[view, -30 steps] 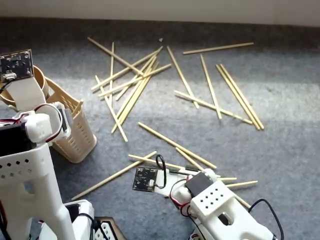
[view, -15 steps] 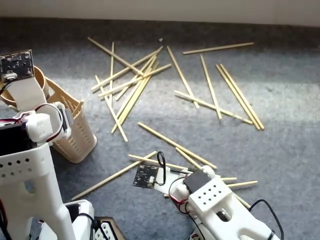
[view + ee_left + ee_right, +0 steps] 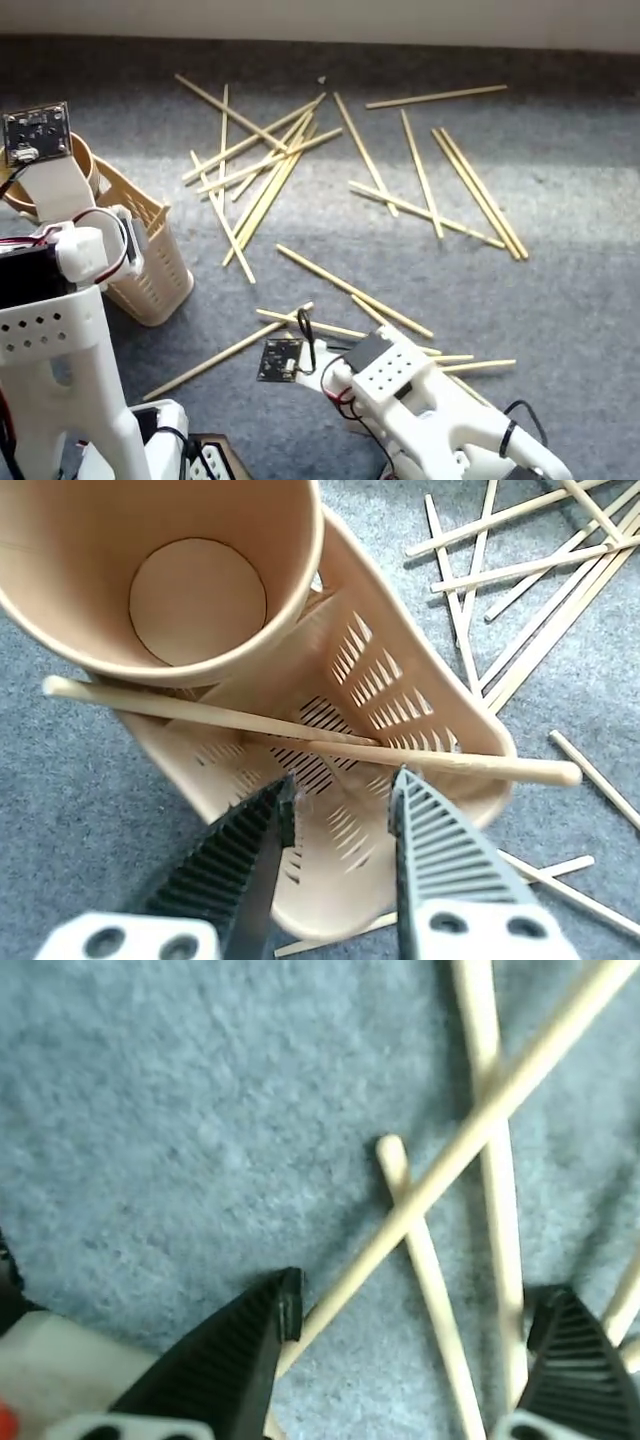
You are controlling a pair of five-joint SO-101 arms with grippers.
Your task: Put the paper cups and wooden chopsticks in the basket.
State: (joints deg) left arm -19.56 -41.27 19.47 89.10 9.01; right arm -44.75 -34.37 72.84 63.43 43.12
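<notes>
Found the left gripper [image 3: 342, 780] poised over the basket [image 3: 405, 685], parted narrowly and holding nothing. Noted two wooden chopsticks directly beneath it, laid across the basket rim: a longer chopstick [image 3: 200, 713] reaching out past one fingertip and a second chopstick [image 3: 470, 763] reaching out past the other, ends overlapping just ahead of the fingertips. Recorded a paper cup [image 3: 90, 550] further ahead of this gripper, mouth up, at the far end of the basket. Could not establish whether standing inside the basket or against it. Logged loose chopsticks [image 3: 520, 567] on the grey counter [image 3: 60, 810] beyond the basket, well apart from this gripper.

Found the right gripper [image 3: 422, 1295] low over the counter, spread wide and empty. Noted a slanting chopstick [image 3: 450, 1155] passing between its fingers, close beside one fingertip. Noted a short chopstick [image 3: 437, 1310] crossing it, rounded end just ahead of the gripper, and a third chopstick [image 3: 503, 1250] nearer the other fingertip. Judged none of the three gripped.
</notes>
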